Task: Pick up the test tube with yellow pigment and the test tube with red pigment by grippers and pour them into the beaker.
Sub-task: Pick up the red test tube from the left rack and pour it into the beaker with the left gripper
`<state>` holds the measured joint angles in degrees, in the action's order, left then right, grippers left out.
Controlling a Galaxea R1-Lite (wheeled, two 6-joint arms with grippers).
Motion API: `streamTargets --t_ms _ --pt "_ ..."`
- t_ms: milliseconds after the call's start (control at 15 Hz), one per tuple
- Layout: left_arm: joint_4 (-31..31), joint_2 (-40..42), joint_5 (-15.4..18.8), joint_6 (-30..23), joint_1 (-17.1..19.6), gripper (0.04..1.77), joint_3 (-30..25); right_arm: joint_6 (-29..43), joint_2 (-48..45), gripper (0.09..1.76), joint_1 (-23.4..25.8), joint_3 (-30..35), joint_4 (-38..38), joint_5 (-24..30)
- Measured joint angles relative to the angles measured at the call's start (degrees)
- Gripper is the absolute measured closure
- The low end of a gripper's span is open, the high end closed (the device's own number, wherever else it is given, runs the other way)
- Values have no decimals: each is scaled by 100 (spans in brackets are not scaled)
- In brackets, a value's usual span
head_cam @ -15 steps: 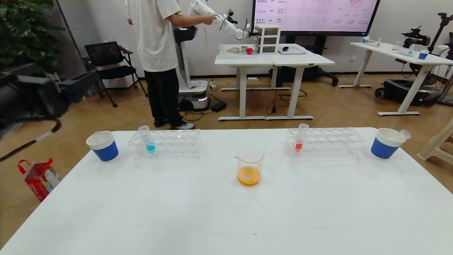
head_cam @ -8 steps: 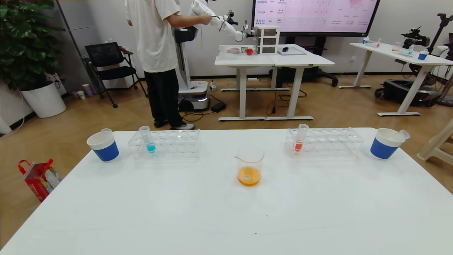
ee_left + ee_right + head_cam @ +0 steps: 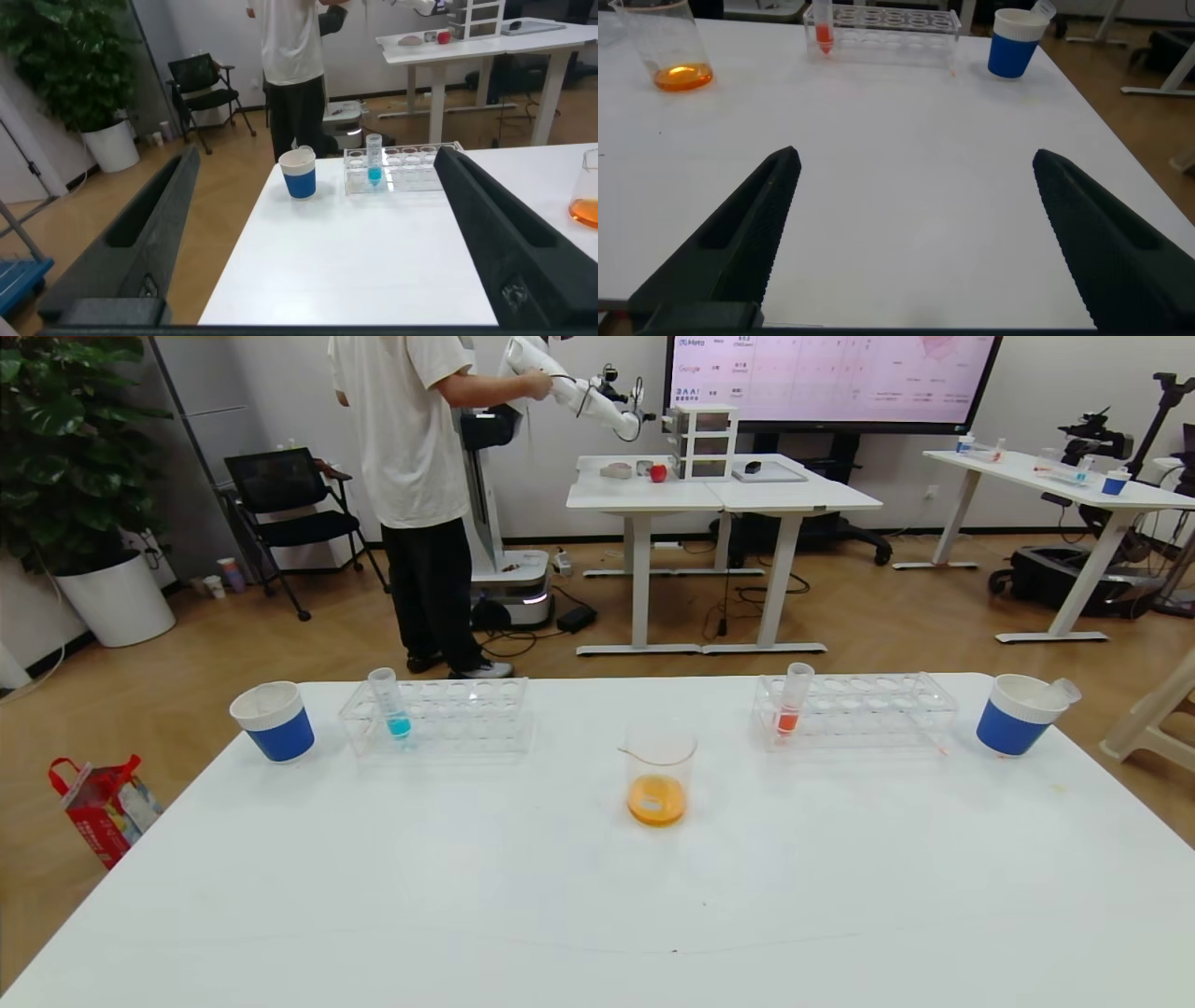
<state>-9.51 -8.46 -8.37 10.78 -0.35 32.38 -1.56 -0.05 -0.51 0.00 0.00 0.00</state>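
The beaker (image 3: 659, 775) stands at mid-table with orange liquid in its bottom; it also shows in the right wrist view (image 3: 668, 51). One test tube with red pigment (image 3: 792, 703) stands upright at the near-left end of the right rack (image 3: 868, 711). No tube with yellow pigment shows. My left gripper (image 3: 316, 157) is open and empty, over the table's near left part. My right gripper (image 3: 915, 157) is open and empty over the table's near right part. Neither gripper shows in the head view.
A blue-liquid tube (image 3: 389, 703) stands in the left rack (image 3: 457, 714). A blue-and-white paper cup (image 3: 274, 721) stands at far left. Another cup (image 3: 1016, 714) at far right holds a leaning empty clear tube (image 3: 1064, 691). A person stands beyond the table.
One second ago my left arm showed at the head view's left edge, above the left cup's side. It has since pulled back out of that view. Nothing on the table moved.
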Motion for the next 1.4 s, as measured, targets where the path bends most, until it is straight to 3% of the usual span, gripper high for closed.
streamTargets --t_ms 200,467,600,733,933,1400 --pt "213 596 273 66 11 7 -639 0 0 11 0 0 0 0" --pt "1306 825 466 18 11 7 -1760 0 0 11 0 0 0 0" --pt "1852 846 527 -15 9 7 -2571 0 0 11 0 0 0 0" --pt "1615 856 574 -483 9 7 -3060 0 0 11 0 0 0 0" --pt "898 857 868 -894 9 7 -3211 -1 0 11 0 0 2 0" --pt "930 857 870 -1001 9 7 -3235 33 0 11 0 0 0 -7"
